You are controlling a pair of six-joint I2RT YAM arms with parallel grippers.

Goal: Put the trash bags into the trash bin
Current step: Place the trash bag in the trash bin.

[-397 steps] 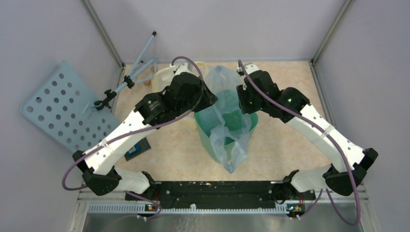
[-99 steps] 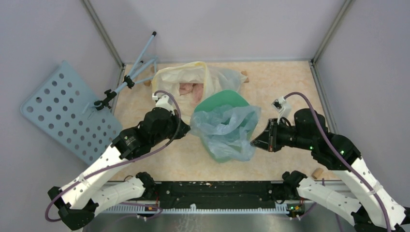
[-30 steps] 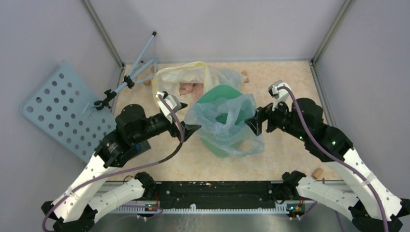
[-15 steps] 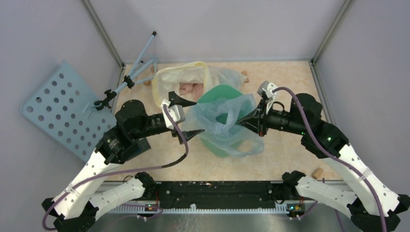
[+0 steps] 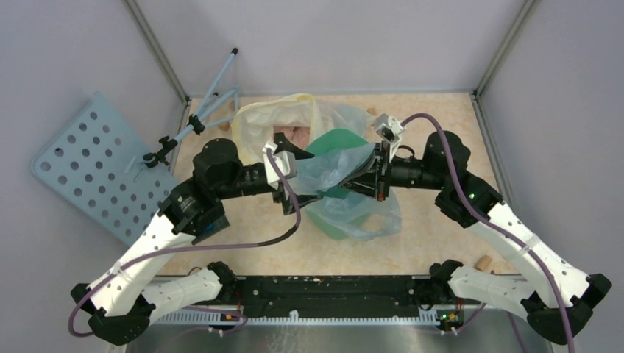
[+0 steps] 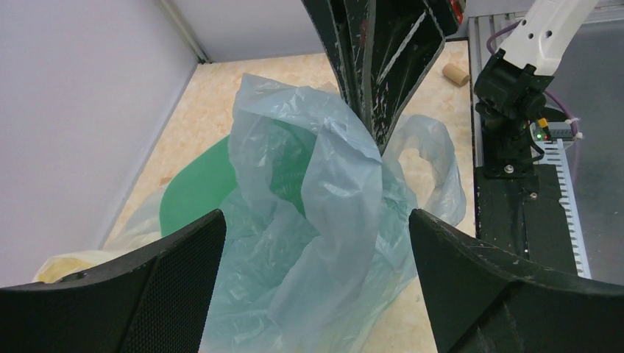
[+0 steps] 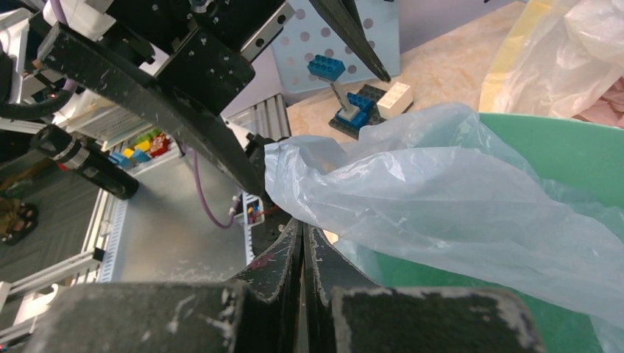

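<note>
Pale-blue trash bag (image 5: 360, 213) drapes over the mint trash bin (image 5: 335, 141). The right hand (image 5: 346, 189) pinches its film above the bin, probably to open its mouth. The left hand (image 5: 303, 176) is spread beside the bin, likely for the opposite edge.

Blue trash bag (image 5: 346, 195) over bin (image 5: 335, 142) mouth (whitish bag (image 5: 256, 126) behind)

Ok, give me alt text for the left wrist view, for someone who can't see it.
The shut right gripper reaches in from the top and pinches a raised fold of the pale-blue trash bag, which lies crumpled over the green trash bin. The left gripper frames the bag from below, jaws wide open on either side.
</note>
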